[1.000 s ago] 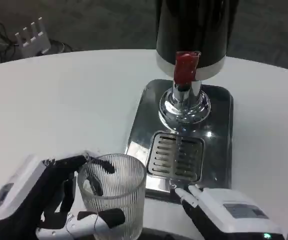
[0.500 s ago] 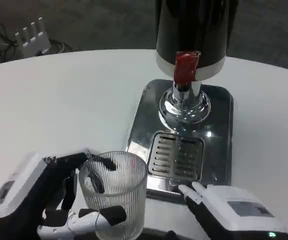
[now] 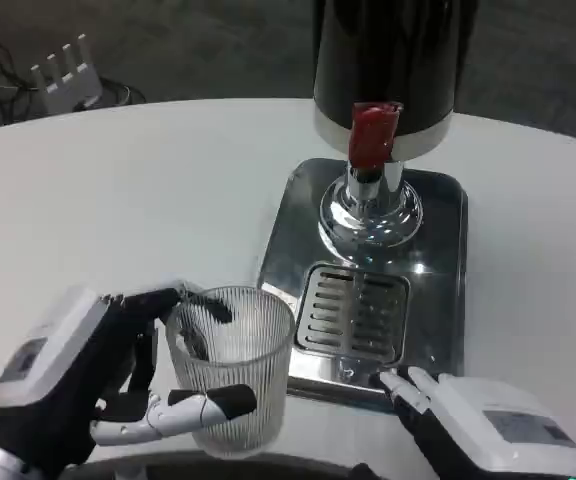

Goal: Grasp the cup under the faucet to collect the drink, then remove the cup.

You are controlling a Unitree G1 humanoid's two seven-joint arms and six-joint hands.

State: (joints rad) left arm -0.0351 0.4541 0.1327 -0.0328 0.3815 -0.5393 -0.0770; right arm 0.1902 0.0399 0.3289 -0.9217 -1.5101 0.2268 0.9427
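A clear ribbed glass cup (image 3: 233, 365) is held above the near edge of the table, left of the dispenser's drip tray. My left hand (image 3: 78, 385) grips it, fingers wrapped around its left side and front. The black drink dispenser (image 3: 393, 60) rises at the top, its red tap lever (image 3: 373, 135) above a chrome spout (image 3: 370, 205). Below lies the slotted drip grate (image 3: 353, 312), with nothing on it. My right hand (image 3: 488, 430) rests low at the bottom right, near the tray's front corner, fingers extended and holding nothing.
The dispenser sits on a shiny metal base tray (image 3: 438, 270). A white router lies on the floor beyond the table's far left edge. White tabletop stretches left of the tray.
My left hand has shifted the cup slightly forward and toward the tray. My right hand has slid a little right and lower in the picture.
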